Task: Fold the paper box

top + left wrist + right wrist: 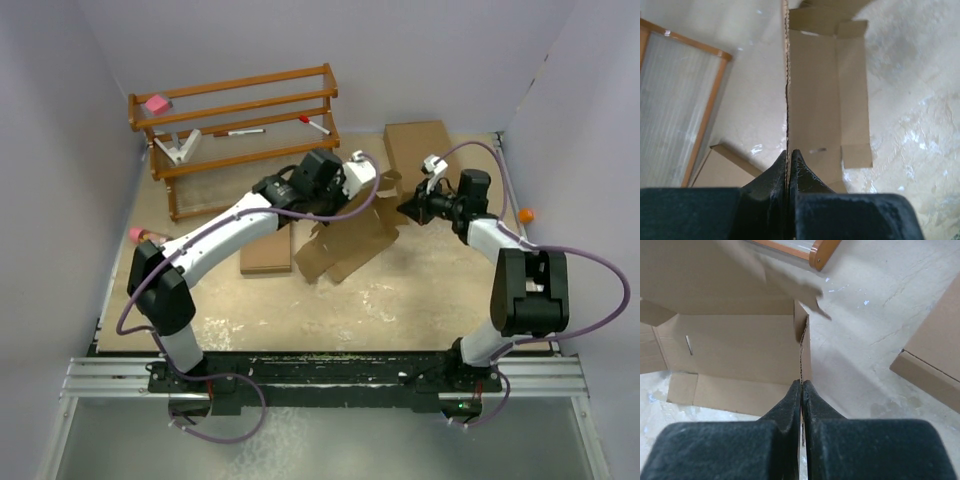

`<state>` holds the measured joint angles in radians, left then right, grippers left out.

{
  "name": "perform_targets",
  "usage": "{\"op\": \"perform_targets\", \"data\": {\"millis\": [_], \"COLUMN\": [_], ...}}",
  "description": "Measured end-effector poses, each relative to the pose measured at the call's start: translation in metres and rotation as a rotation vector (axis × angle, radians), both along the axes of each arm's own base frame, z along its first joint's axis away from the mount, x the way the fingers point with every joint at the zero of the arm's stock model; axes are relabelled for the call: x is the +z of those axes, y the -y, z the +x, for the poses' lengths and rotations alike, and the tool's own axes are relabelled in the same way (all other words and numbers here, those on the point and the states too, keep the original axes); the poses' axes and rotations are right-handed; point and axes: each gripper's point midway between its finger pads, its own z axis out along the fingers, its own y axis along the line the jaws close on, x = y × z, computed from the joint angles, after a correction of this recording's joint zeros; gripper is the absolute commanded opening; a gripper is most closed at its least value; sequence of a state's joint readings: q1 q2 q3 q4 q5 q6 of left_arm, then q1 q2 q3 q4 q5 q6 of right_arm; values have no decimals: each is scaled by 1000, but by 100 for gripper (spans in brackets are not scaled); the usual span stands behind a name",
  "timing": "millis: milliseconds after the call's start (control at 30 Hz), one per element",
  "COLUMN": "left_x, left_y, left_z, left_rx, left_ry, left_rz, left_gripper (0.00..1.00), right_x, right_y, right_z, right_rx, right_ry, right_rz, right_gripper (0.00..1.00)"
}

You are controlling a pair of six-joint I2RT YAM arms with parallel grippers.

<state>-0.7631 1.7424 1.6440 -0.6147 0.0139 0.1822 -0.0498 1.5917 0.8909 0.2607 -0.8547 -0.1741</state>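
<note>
paper box (350,240): plain brown cardboard die-cut blank with notched flaps, unfolded, centre of top view. Lower part lies on the pale tabletop (420,300), upper part is lifted. left gripper (789,152): black fingers pinched tight on a raised corrugated edge of the blank, lower centre of left wrist view. The blank's panels run up the frame right of that edge. right gripper (801,382): clamped narrow on an upright flap edge, lower centre of right wrist view. In top view the left gripper sits at the blank's upper left, the right gripper at its upper right. flat brown cardboard box (268,250) just left of the blank. larger flat brown box (420,150) upper right. wooden rack (240,110) upper left. small orange ball (525,214) far right.
</note>
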Motion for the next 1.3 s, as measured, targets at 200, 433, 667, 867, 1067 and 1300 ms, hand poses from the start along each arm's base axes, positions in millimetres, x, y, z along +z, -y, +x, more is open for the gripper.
{"op": "perform_targets", "data": {"millis": [200, 433, 667, 867, 1067, 1300], "left_x": [-30, -30, -48, -38, -13, 17], "left_y": [13, 15, 17, 15, 10, 4], "left_z": [-41, -58, -64, -62, -42, -8], "left_rx": [-111, -112, -56, -49, -100, -169], "left_ry": [-13, -28, -81, -40, 151, 410], "left_rz": [28, -63, -118, -122, -70, 25], "left_gripper": [4, 4, 4, 4, 4, 4], "right_x": [-2, -4, -26, -23, -5, 16], "right_y": [2, 10, 13, 12, 4, -10], "right_z": [3, -27, -50, -65, -57, -20], "right_rx": [-27, 56, 169, 236, 220, 190], "right_ry": [60, 173, 192, 209, 226, 291], "right_rz": [-79, -229, -334, -362, -295, -155], "right_gripper": [0, 0, 1, 1, 2, 26]}}
